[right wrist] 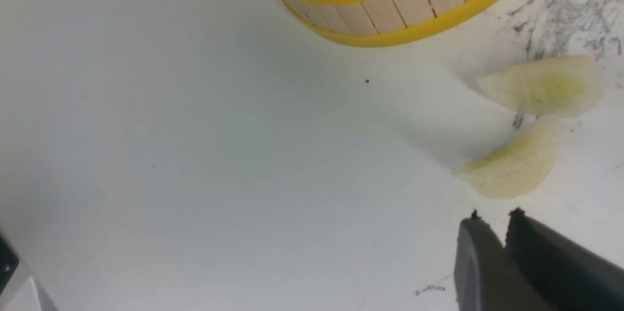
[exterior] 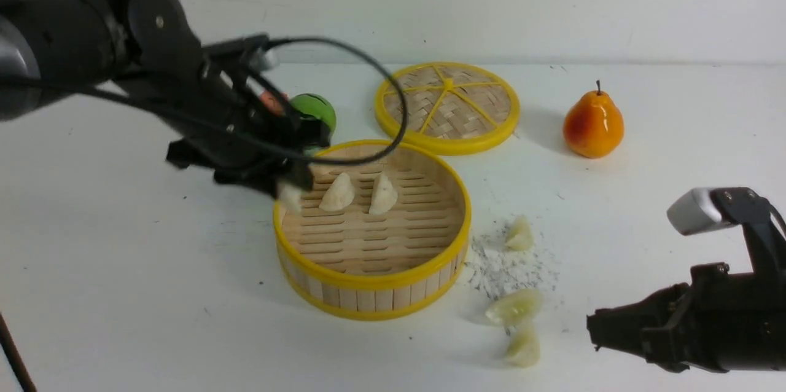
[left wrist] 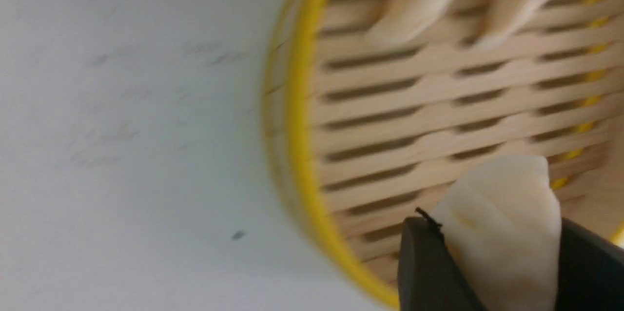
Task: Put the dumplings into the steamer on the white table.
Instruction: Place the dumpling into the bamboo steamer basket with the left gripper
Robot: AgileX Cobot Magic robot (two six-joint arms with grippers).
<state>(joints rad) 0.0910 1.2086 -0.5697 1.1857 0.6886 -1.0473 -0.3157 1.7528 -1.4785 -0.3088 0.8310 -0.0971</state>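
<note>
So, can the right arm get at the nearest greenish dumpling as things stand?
Probably yes: the right claw sits close beside the nearest greenish dumpling, with only bare white table between them and nothing blocking, though its jaws look nearly shut.

Yellow-rimmed slatted steamer (exterior: 374, 284); cream dumplings (exterior: 338, 193); orange pear (exterior: 593, 125).

The front camera sits high on the robot's side and looks forward and down over the white table (exterior: 123, 294). The left wrist camera looks very closely into the steamer (left wrist: 390, 106). The right wrist camera, low, shares with the front view the steamer's wall and two greenish dumplings (right wrist: 543, 86) (right wrist: 512, 165).
</note>
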